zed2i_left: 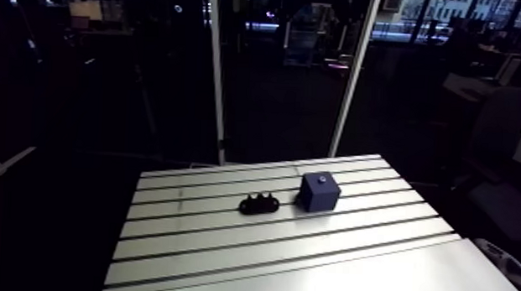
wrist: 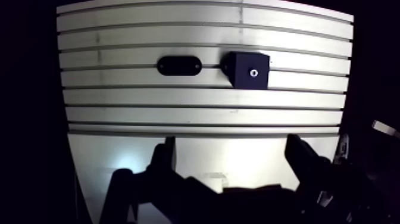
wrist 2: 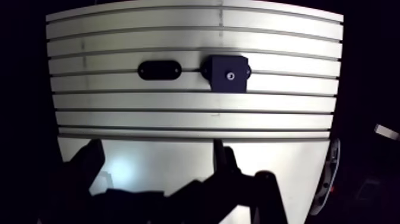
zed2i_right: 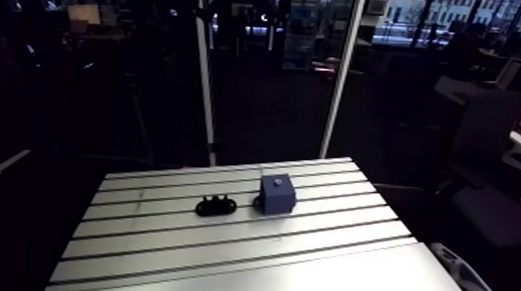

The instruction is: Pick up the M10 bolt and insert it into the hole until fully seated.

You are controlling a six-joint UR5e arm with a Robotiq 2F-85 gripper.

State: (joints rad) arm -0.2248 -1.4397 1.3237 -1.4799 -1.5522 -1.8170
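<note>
A low black oval holder [zed2i_left: 259, 205] with small bumps on top lies on the slotted table [zed2i_left: 309, 258]. Just right of it stands a dark blue cube [zed2i_left: 319, 192] with a small pale round spot [wrist: 254, 73] on its top face. I cannot make out a separate bolt. In the wrist view my gripper [wrist: 231, 146] hovers high over the table's near part, well short of the holder [wrist: 178, 65] and the cube [wrist: 249, 70]. It is open, with nothing between its fingers. The arm view shows the gripper dark at its top edge.
The table's near part is a smooth plate [wrist: 196, 158] without slots. Beyond the table's right edge a dark curved object with a pale rim [zed2i_left: 511, 263] sits close by. Two slanted pale posts [zed2i_left: 216, 78] rise behind the far edge.
</note>
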